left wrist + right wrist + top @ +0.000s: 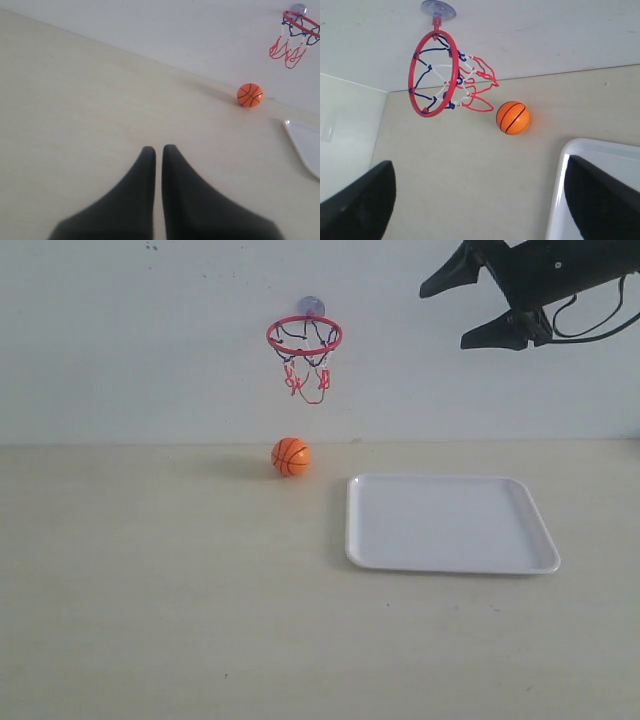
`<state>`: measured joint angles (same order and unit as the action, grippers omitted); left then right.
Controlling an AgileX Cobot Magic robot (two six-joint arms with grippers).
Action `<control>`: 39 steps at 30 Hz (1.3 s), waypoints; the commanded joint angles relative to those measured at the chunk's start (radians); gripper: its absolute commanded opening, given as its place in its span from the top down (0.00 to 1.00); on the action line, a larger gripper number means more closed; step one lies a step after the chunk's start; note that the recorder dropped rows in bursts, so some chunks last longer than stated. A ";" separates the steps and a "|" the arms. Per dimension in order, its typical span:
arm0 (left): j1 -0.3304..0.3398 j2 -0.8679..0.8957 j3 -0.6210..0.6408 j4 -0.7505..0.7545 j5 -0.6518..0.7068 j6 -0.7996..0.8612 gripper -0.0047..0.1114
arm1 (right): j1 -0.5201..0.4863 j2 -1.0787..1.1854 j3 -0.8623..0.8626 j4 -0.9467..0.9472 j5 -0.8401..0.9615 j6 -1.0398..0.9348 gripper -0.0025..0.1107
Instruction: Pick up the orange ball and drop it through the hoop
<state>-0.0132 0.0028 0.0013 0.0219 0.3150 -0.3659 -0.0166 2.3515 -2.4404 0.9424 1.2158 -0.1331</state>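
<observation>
Left tool (159,148): fingers together with only a thin slit between them, hanging over bare worktop (150,590). You won't find it in the exterior view. The left wrist view has the orange ball (250,95) well ahead of it, and the hoop (301,19) and a corner of the white tray (306,145) farther off.

In the exterior view, the orange ball (291,456) sits on the worktop close to the white wall (120,340). It's in no tool and is clear of the tray. The only markings on it are black seam lines.

The hoop (304,352) hangs on the wall by its suction cup (311,306), at roughly 12 o'clock from the ball. It has a red ring, and the net dangles well above the ball.

The white tray (450,523) lies flat on the worktop at about 4 o'clock from the ball.

Right tool (445,317): fingers wide apart, up in the air at about 3 o'clock from the hoop and at 12 o'clock above the tray. Its wrist view shows the ring (455,75), the cup (438,8), the ball (513,117) and a tray corner (610,155) between the spread fingers (357,200).
</observation>
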 commanded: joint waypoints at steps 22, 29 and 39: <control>-0.008 -0.003 -0.001 0.000 -0.008 0.001 0.92 | 0.150 -0.252 0.420 -0.381 0.005 -0.035 0.23; -0.008 -0.003 -0.001 0.000 -0.008 0.001 0.92 | 0.166 -0.402 0.909 -0.442 0.005 -0.060 0.23; -0.008 -0.003 -0.001 0.000 -0.008 0.001 0.92 | 0.169 -0.524 1.464 -0.433 0.005 -0.132 0.23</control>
<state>-0.0132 0.0028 0.0013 0.0219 0.3150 -0.3659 0.1516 1.8644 -1.0808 0.5066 1.2200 -0.2495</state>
